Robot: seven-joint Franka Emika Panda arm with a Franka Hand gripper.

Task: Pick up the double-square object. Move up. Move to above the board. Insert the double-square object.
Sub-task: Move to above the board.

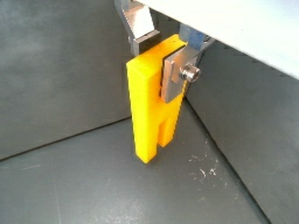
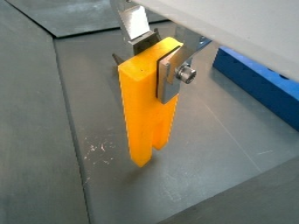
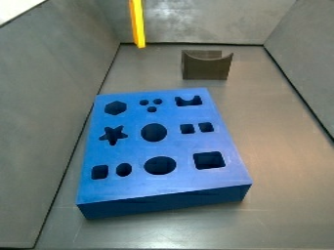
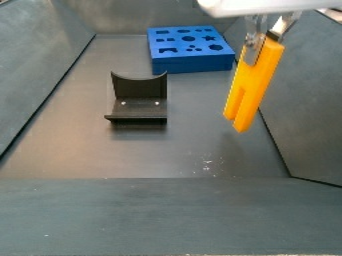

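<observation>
The double-square object [image 1: 149, 109] is a tall yellow-orange bar with a slot at its lower end. It hangs upright, clear of the grey floor, in both wrist views [image 2: 146, 109] and in both side views [image 4: 251, 85] [image 3: 137, 21]. My gripper [image 1: 166, 54] is shut on the bar's top end; it also shows in a wrist view [image 2: 158, 54] and in a side view [image 4: 265, 35]. One silver finger plate [image 1: 177, 74] presses the bar's side. The blue board [image 3: 163, 146] with cut-out holes lies flat on the floor, well away from the bar, seen too in a side view [image 4: 191, 48] and a wrist view [image 2: 263, 83].
A dark fixture [image 4: 136, 100] stands on the floor off to one side of the bar; it also shows in a side view [image 3: 206, 63]. Grey walls enclose the floor. The bar hangs close to a wall [image 4: 314, 90] and a corner [image 3: 183, 20].
</observation>
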